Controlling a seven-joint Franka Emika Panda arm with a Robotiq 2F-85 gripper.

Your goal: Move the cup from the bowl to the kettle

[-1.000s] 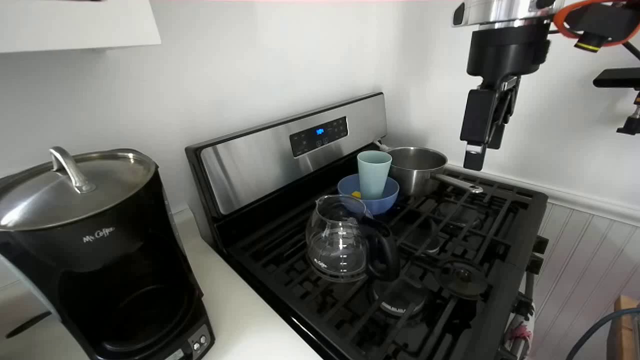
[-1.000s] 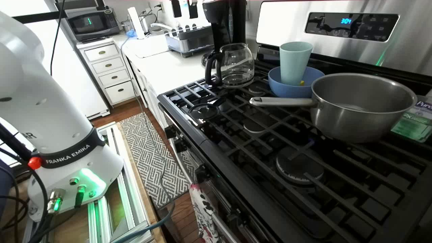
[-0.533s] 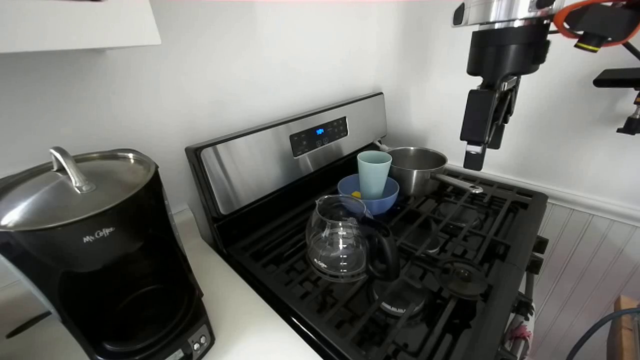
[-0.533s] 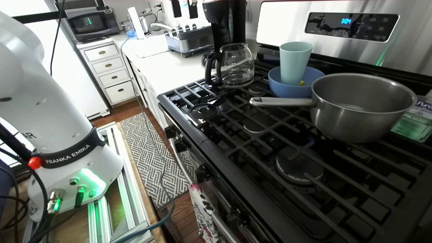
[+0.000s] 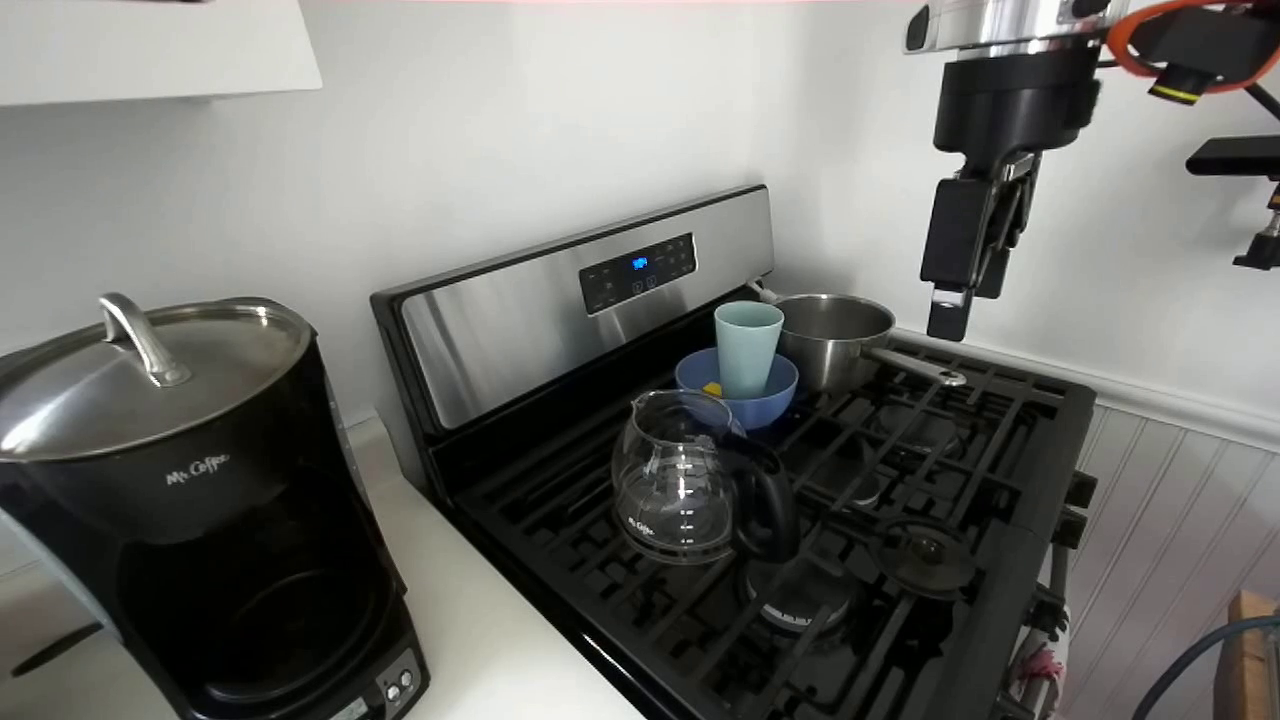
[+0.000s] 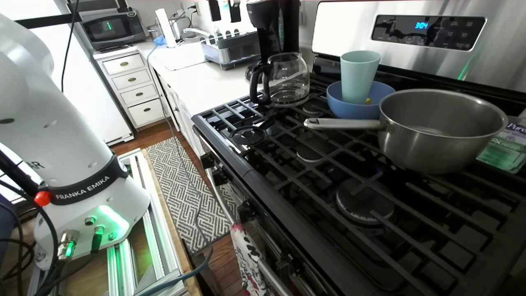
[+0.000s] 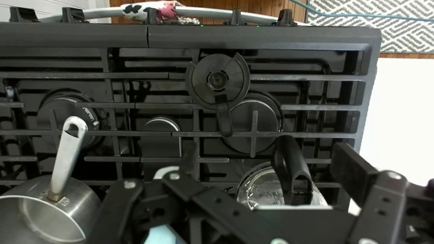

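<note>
The pale blue cup (image 5: 748, 350) stands, slightly tilted, inside the blue bowl (image 5: 768, 407) at the back of the stove; both also show in an exterior view as the cup (image 6: 358, 78) and bowl (image 6: 349, 107). Something yellow lies in the bowl. The clear glass kettle (image 5: 675, 490) with a black handle stands beside the bowl; it also shows in an exterior view (image 6: 289, 82). My gripper (image 5: 958, 312) hangs high above the stove, apart from everything. In the wrist view the gripper (image 7: 266, 157) has its fingers wide apart and empty, partly covering the kettle (image 7: 261, 189) and cup (image 7: 161, 235).
A grey metal pot (image 6: 439, 144) stands beside the bowl, its handle pointing toward the stove's front. A black lid (image 7: 217, 81) lies on the grates near the front. The black coffee maker (image 5: 200, 520) stands on the counter. The stove's back panel (image 5: 600, 290) rises behind the bowl.
</note>
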